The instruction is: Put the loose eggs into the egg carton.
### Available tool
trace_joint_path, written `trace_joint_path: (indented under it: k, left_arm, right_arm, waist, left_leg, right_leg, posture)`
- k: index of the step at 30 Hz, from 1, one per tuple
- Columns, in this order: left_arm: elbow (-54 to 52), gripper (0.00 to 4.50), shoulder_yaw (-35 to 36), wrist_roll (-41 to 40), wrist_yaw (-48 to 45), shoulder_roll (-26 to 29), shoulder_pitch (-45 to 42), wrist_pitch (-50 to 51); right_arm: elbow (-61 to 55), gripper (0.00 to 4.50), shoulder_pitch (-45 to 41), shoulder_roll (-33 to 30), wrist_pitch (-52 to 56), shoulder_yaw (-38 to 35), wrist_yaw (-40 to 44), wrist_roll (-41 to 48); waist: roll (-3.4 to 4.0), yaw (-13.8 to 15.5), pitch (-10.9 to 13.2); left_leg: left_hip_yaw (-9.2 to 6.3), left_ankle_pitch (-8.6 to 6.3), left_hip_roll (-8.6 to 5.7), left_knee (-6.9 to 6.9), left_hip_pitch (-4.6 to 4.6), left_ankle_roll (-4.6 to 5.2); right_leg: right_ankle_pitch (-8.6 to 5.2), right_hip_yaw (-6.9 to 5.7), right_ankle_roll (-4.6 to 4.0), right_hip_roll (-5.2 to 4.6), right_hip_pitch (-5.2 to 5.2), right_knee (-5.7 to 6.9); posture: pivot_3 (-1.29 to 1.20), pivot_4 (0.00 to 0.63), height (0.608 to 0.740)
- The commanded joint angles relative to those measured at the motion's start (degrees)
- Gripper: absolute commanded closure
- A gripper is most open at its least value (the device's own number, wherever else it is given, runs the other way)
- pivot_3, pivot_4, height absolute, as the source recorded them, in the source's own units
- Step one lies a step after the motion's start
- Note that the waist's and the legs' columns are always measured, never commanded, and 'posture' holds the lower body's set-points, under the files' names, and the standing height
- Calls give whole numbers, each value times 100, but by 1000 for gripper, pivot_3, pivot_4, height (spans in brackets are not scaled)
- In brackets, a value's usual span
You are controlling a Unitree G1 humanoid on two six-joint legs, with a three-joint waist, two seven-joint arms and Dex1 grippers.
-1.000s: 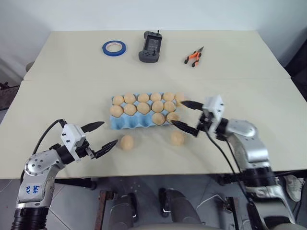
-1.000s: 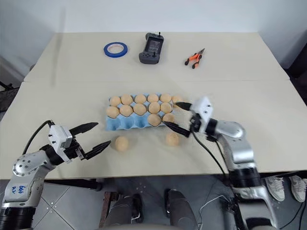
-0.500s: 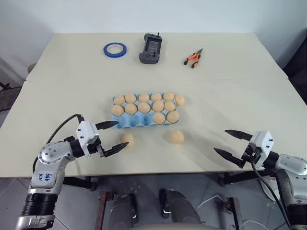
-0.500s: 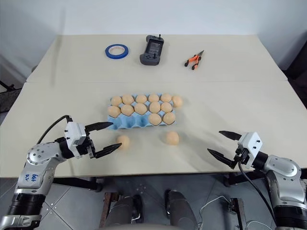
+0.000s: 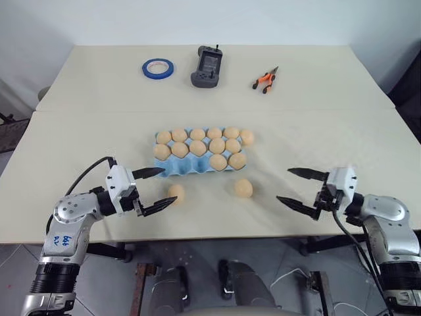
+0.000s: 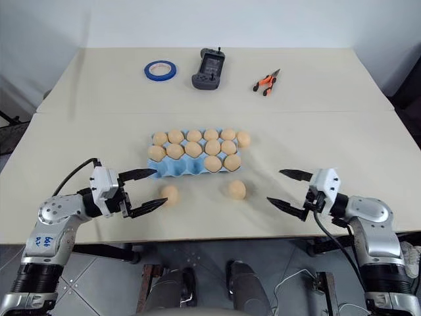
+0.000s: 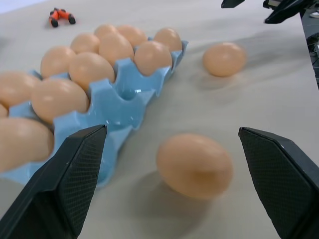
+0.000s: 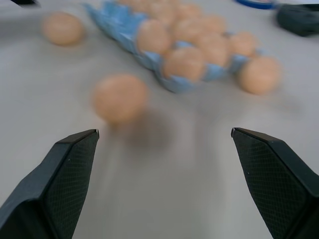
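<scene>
We saw the light blue moulded egg carton (image 5: 192, 164) mid-table, most cups holding pale tan-orange eggs. Two loose eggs lay just in front of it — one (image 5: 175, 191) between the spread fingers of the left gripper (image 5: 156, 191), another (image 5: 244, 188) farther right; a third (image 5: 247, 137) touched the carton's far right corner. The right gripper (image 5: 299, 189) hovered wide apart — empty.

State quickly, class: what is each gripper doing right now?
Left gripper: open, holding nothing, around a loose egg on the table.
Right gripper: open, holding nothing.
</scene>
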Motion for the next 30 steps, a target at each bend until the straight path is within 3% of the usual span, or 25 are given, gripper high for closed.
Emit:
trace_joint_path:
  k: [1,13,16,21,30]
  left_arm:
    - [-319,0,201,-133,-22,113,166,-24]
    - [-448,0,225,-144,-200,117,463,-331]
    - [-533,0,218,-154,-165,103,480,-315]
    - [-582,0,342,-147,24,68,556,-319]
    - [-704,0,1012,-302,791,-186,1037,-248]
  right_arm:
    - [-586,40,-280,100,625,477,84,161]
    - [179,40,-1210,820,672,1580,-284,-810]
    - [397,652,-1313,946,531,1599,-312,-901]
    - [470,2333,-1352,992,413,1554,-249,-915]
    - [-161,2333,-2036,1778,1010,1666,-669,-600]
  waist:
    - [0,-4,0]
    - [-3,4,-2]
    - [-3,2,-2]
    - [-3,-19,-2]
    - [-2,-88,-2]
  left_leg:
    - [0,-1,1,0,0,-1]
    - [4,-17,-3,-9,-12,8]
    - [6,-17,-5,-27,-12,6]
    - [8,-24,-1,-32,-10,-5]
    - [4,-24,4,-11,-5,-9]
  right_leg:
    - [-1,0,-1,0,0,0]
    - [-15,2,-27,-11,1,-35]
    - [-16,1,-29,-12,-7,-31]
    - [-7,0,-12,-7,-18,-12]
    - [5,-3,13,-2,-22,23]
  posture:
    - [0,150,740]
    - [0,150,740]
    - [0,150,740]
    - [0,150,740]
    - [0,150,740]
